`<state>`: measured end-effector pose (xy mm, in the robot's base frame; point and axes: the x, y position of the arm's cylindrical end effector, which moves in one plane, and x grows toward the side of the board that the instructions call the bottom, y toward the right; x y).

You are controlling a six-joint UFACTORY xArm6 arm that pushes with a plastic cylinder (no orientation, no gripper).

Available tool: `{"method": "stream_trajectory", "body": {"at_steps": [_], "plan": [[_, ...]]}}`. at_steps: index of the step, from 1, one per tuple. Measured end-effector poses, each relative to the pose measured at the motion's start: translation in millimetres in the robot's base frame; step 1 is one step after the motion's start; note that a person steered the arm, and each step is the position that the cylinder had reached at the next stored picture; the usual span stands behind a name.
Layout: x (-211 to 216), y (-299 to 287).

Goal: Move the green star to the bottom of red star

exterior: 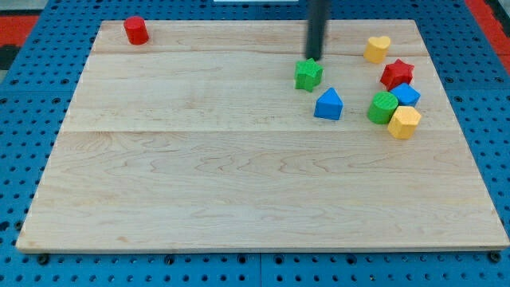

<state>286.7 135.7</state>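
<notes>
Rod: my tip (314,57) is sitting just above the green star (308,74), at its top edge; no pincer on it, nothing held.
Green star: lying well left of the red star (396,73).
Blue block (328,104): sitting just below-right of the green star.

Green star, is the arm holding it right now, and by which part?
Nothing is held. My tip sits just above the green star in the view, at its top edge; contact cannot be told.

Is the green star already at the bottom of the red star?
No. The green star lies well to the view's left of the red star, about level with it. My tip stands just above the green star.
</notes>
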Motion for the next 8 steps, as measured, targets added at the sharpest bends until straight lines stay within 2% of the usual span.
{"method": "stream_trajectory", "body": {"at_steps": [1,2,3,4,5,6,7,8], "plan": [[23.3,15.4],[26.0,-32.0],[32.4,-38.5],[67.4,-37.4],[52.9,-110.6],[20.4,-198.4],[35.5,-157.6],[65.0,-140.5]]}}
